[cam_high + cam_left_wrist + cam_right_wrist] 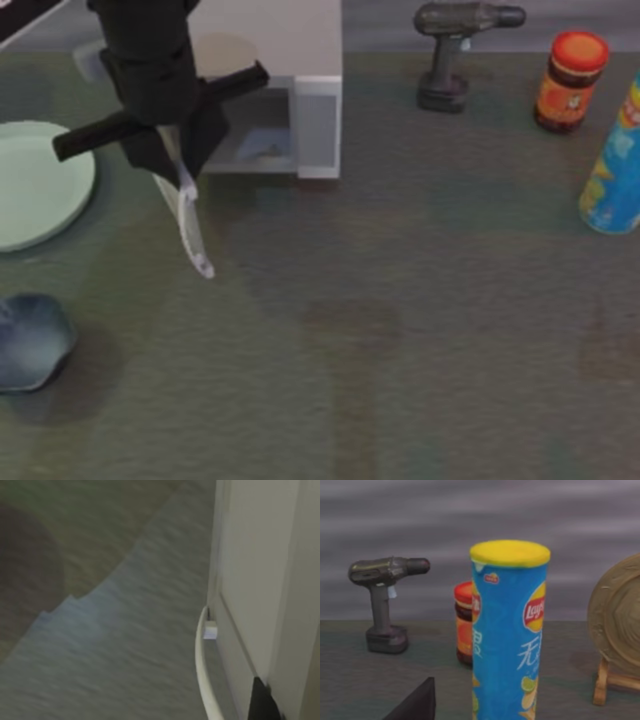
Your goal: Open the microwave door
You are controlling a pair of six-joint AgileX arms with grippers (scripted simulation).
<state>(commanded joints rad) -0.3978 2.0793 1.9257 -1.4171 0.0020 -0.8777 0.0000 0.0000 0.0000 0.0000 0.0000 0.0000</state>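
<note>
The silver-grey microwave (290, 40) stands at the back left of the table, its grey control panel (318, 125) facing front. The microwave door (190, 215) is swung wide open and shows edge-on, slanting toward the table's front; the cavity (260, 140) lies exposed. My left gripper (175, 150) hangs over the door's top edge, shut on its handle. In the left wrist view the curved white handle (201, 665) runs along the door panel (250, 580), with one black fingertip (262, 702) behind it. Of my right gripper only one dark finger (417, 705) shows, parked and open.
A pale green plate (40, 185) and a blue bowl (30, 340) lie at the left. A drill (455, 50), a red-lidded jar (570, 80) and a blue chips can (615, 165) stand at the back right. A wooden disc on a stand (617, 625) is beside the can.
</note>
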